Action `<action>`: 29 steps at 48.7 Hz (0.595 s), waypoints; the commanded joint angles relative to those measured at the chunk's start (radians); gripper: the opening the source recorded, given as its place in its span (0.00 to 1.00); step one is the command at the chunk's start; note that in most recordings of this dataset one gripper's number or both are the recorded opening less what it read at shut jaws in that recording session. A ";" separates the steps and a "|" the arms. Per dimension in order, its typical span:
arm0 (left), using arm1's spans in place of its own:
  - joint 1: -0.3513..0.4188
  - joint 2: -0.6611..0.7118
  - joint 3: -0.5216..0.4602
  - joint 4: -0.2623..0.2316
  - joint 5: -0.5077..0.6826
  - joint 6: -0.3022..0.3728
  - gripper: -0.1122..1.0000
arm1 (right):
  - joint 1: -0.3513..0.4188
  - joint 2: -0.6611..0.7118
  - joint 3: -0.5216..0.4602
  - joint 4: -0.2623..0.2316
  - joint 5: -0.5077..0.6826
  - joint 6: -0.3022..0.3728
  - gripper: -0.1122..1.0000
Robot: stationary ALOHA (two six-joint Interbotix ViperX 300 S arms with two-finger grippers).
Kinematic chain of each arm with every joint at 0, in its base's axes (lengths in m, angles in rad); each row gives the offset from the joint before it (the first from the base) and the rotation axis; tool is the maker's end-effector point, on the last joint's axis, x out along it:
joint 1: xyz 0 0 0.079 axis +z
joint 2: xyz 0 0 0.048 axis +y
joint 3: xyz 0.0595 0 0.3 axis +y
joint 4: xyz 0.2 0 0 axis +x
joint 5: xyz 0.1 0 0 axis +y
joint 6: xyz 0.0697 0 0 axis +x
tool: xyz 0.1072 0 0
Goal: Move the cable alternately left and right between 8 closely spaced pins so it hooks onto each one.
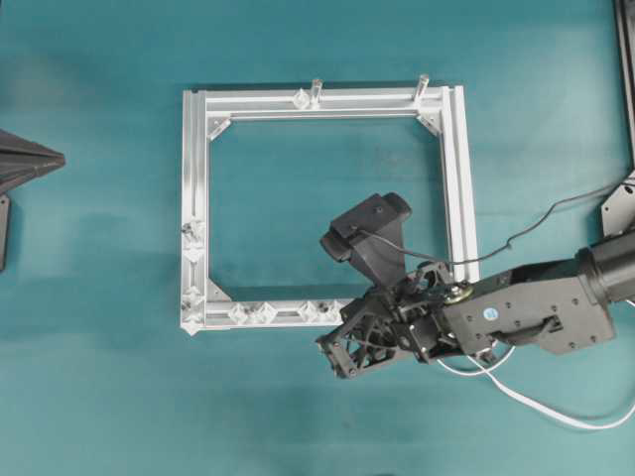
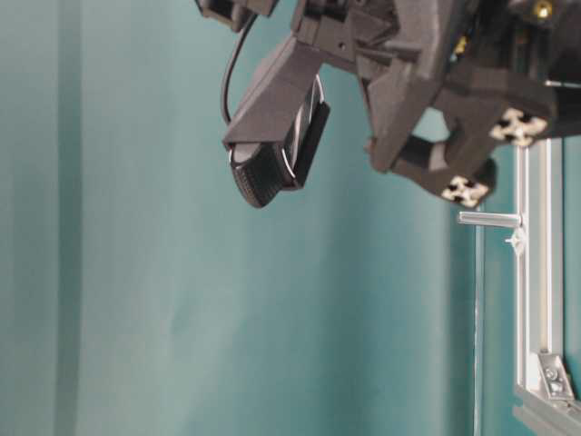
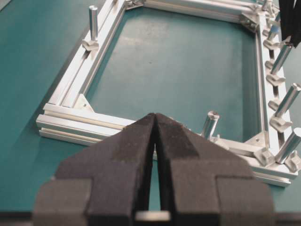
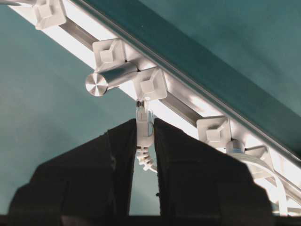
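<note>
Item: cable, white, flat, ending in a small clear plug. Location: the plug end is pinched upright between the tips of the right gripper, its tip just below a diamond-shaped stud on the rail. In the right wrist view the cord runs down between the fingers. In the overhead view its slack trails across the table toward 4 o'clock from the gripper.

Item: pins, small silvery cylinders set along the frame beside diamond-shaped studs. In the right wrist view they run diagonally from 10 o'clock to 4 o'clock. A white cord loop lies by the pin at 4 o'clock; whether it hooks it cannot be told.

Item: pin, short cylinder, projecting from the rail between two studs at 11 o'clock of the plug.

Item: left gripper, jaws pressed together, nothing between them, poised off the frame's near side.
</note>
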 commanded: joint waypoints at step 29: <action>-0.002 0.008 -0.011 0.005 -0.009 -0.002 0.11 | 0.081 0.054 -0.144 0.000 0.037 0.041 0.23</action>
